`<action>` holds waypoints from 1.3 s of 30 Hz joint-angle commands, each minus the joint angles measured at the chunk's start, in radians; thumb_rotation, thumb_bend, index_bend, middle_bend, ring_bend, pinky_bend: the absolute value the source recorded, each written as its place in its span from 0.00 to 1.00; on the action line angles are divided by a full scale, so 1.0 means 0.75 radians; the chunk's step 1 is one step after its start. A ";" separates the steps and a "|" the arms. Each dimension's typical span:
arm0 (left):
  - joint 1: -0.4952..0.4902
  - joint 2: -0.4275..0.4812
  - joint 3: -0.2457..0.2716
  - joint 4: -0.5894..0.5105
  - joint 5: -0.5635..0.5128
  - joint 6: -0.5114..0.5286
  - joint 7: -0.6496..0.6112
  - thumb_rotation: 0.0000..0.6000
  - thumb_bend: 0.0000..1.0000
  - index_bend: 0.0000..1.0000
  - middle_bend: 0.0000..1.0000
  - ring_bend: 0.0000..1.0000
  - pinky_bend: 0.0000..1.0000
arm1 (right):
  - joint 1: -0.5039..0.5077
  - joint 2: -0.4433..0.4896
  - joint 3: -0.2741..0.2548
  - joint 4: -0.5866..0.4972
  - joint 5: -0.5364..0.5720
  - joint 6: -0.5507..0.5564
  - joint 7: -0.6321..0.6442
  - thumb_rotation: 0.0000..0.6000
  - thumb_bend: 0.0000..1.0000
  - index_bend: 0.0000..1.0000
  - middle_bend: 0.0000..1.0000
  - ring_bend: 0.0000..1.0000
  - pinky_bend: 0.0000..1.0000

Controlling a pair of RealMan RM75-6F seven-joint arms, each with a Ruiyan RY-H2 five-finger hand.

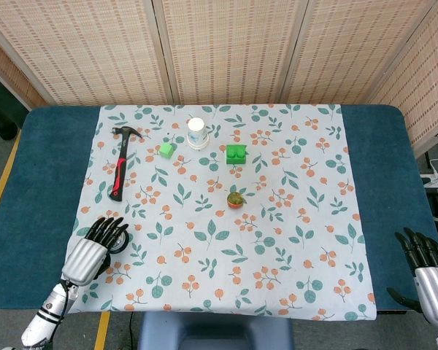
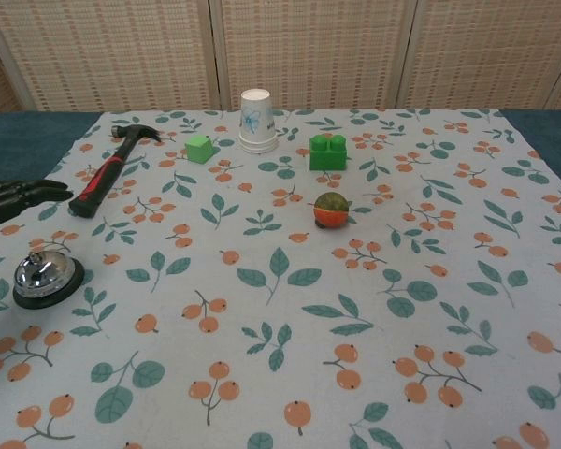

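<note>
Leaf-and-berry tablecloth (image 1: 277, 255), blue table (image 1: 51, 182), woven screens (image 1: 226, 44) behind

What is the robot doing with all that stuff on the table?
Right now it holds nothing. Its left hand hangs with fingers apart just over a shiny silver bell at the near left of the flowery tablecloth. Its right hand waits open at the far right edge, away from everything. Further back lie a hammer, a small green cube, an upside-down paper cup, a green building block and a little orange and green ball.
</note>
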State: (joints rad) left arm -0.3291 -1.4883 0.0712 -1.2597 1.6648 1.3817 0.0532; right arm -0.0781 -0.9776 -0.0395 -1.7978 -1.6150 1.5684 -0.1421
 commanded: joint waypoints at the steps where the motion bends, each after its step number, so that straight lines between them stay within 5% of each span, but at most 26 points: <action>1: 0.007 0.009 -0.007 -0.014 -0.001 0.014 0.015 1.00 1.00 0.00 0.00 0.00 0.09 | 0.006 0.006 0.000 0.001 0.000 -0.010 0.006 1.00 0.02 0.00 0.00 0.00 0.08; 14: -0.005 -0.029 -0.024 0.038 -0.023 -0.035 0.027 1.00 1.00 0.00 0.00 0.00 0.08 | 0.010 0.006 -0.005 0.009 -0.014 -0.016 0.017 1.00 0.02 0.00 0.00 0.00 0.08; 17: -0.041 -0.100 -0.051 0.149 -0.104 -0.169 0.008 1.00 1.00 0.00 0.00 0.00 0.08 | 0.017 0.016 -0.010 0.009 -0.019 -0.033 0.023 1.00 0.02 0.00 0.00 0.00 0.08; 28: -0.043 -0.261 -0.041 0.392 -0.195 -0.325 -0.122 1.00 1.00 0.00 0.00 0.00 0.08 | 0.015 0.017 -0.012 0.006 -0.023 -0.028 0.021 1.00 0.02 0.00 0.00 0.00 0.08; 39: -0.025 -0.223 -0.046 0.299 -0.106 -0.131 -0.106 1.00 1.00 0.00 0.00 0.00 0.08 | 0.023 0.013 -0.002 0.000 -0.005 -0.038 0.017 1.00 0.02 0.00 0.00 0.00 0.08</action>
State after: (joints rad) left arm -0.3542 -1.6776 0.0383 -0.9934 1.5545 1.2274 -0.0411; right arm -0.0619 -0.9678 -0.0418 -1.7974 -1.6201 1.5411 -0.1298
